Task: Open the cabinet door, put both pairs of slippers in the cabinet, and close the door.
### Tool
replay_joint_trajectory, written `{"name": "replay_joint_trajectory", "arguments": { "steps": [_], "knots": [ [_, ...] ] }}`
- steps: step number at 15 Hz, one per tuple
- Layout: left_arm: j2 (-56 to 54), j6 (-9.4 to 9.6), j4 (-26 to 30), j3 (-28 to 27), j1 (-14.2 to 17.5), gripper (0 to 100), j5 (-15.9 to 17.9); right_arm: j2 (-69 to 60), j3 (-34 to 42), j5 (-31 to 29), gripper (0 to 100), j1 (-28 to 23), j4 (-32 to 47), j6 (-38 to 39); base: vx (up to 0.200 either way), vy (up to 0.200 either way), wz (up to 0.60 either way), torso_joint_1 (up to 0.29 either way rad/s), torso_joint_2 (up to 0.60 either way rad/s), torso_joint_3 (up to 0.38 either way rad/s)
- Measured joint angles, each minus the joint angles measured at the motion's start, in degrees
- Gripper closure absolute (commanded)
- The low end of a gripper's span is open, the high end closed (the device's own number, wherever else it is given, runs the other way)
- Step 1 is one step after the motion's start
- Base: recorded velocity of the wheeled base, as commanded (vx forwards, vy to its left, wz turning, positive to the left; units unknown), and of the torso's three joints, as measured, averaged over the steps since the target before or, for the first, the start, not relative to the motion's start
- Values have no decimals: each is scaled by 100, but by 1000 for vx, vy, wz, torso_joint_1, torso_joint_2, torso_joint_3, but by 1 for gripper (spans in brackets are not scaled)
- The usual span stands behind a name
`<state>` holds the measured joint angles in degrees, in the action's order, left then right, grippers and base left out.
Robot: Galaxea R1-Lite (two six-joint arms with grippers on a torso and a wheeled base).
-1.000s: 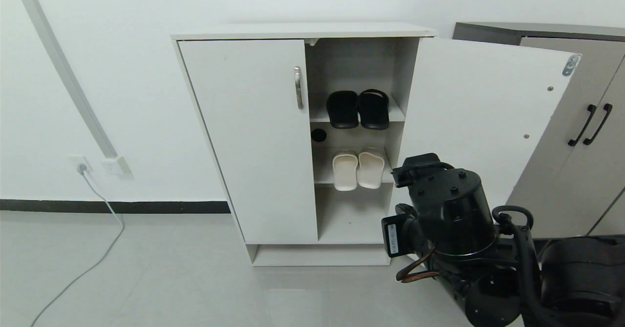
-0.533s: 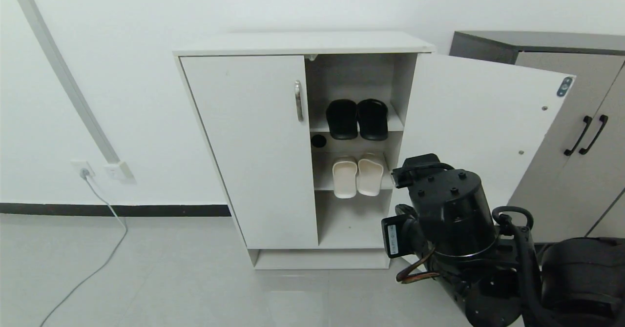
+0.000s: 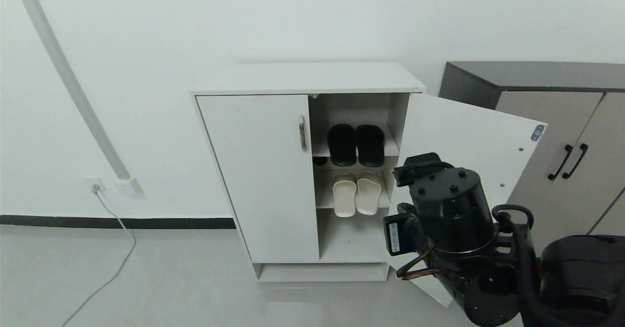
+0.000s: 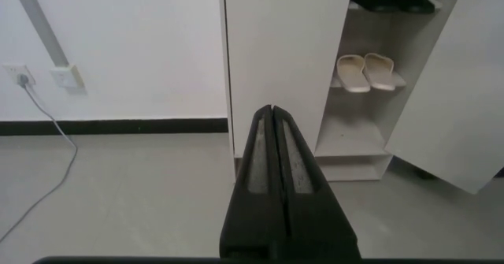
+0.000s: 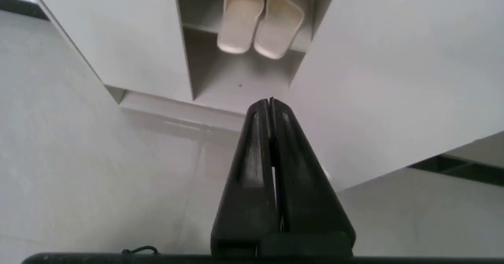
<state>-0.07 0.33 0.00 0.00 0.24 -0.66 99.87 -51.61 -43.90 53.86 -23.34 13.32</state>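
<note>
The white cabinet stands against the wall, its left door closed and its right door swung wide open. Black slippers sit side by side on the upper shelf, white slippers on the shelf below. My right arm is in front of the open door, low on the right. My right gripper is shut and holds nothing, pointing at the cabinet's bottom beside the open door, below the white slippers. My left gripper is shut and holds nothing, facing the closed door.
A grey cabinet with black handles stands just right of the open door. A wall socket with a cable trailing over the floor is at the left. Open tiled floor lies before the cabinet.
The whole head view has shifted: the cabinet now appears lower and smaller, so the camera moved. The slippers, doors and right arm look unchanged.
</note>
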Motion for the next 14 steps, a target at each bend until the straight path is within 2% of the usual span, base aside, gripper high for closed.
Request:
{"name": "replay_joint_trajectory", "arguments": {
  "steps": [8,14],
  "knots": [
    [0,0,0,0,0,100,-2,0,22,2,100,9,0,0,0,0,0,182,-497,-314],
    [0,2,0,0,0,100,-2,2,32,5,100,7,-2,2,0,0,0,233,-544,-314]
  ]
}}
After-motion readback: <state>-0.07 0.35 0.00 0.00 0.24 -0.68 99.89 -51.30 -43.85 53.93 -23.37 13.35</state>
